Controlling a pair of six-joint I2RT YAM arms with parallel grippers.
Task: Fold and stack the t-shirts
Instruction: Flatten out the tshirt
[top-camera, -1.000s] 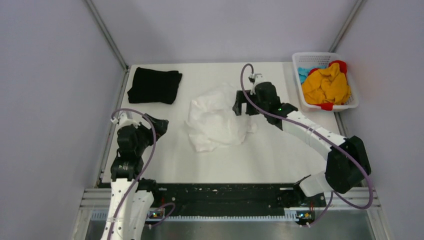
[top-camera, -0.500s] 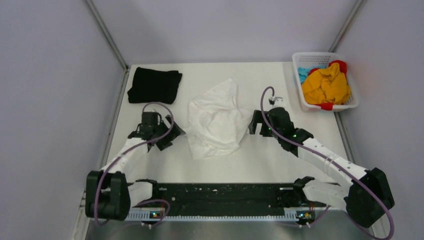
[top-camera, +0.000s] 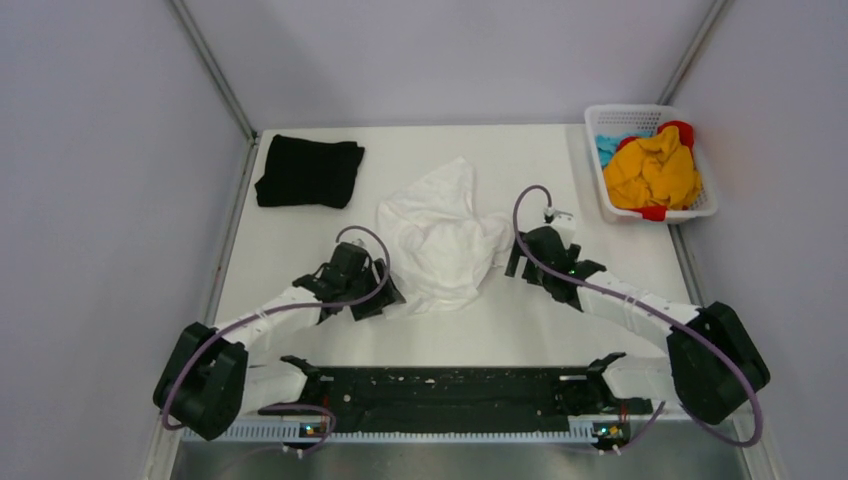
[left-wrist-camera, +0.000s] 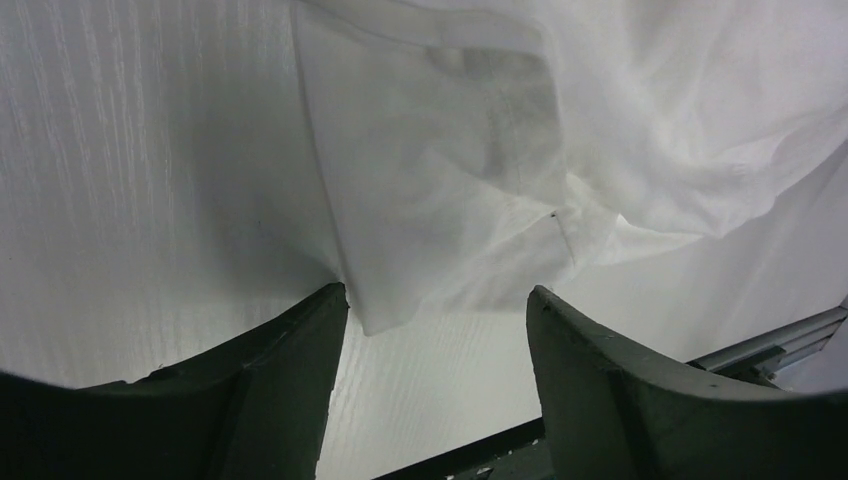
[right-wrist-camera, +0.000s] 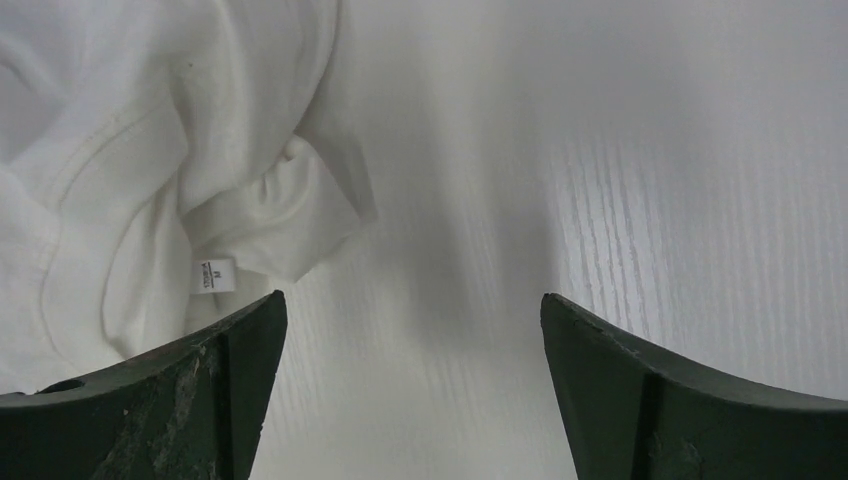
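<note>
I take the white t-shirt (top-camera: 440, 240) as my landmark: it lies crumpled in a loose heap in the middle of the table (top-camera: 560, 310), not yet spread flat; the black t-shirt (top-camera: 308, 172) sits well apart from it, behind and to its left, already folded into a neat rectangle; the basket (top-camera: 640, 108), with yellow cloth (top-camera: 652, 170) in it, stands far off behind and to the right of the white one. The left gripper (top-camera: 372, 295) is down at the near left corner of the white shirt; in its wrist view the jaws stand apart with that corner of the hem reaching into the gap close to one finger, yet nothing is pinched. The right gripper (top-camera: 520, 255) is low at the right edge of the white shirt; its jaws are wide, with bare table between them and a bunched fold bearing a small label (right-wrist-camera: 213, 275) just beside one finger; it holds nothing. I judge the black shirt done and the white one at the start of its fold, the step in hand being to take hold of its edges and lay it out. Next I would nudge each hand inward so real cloth sits between the fingers, then close on a single layer; grabbing a bunched fold would only drag the heap along rather than open it.
</note>
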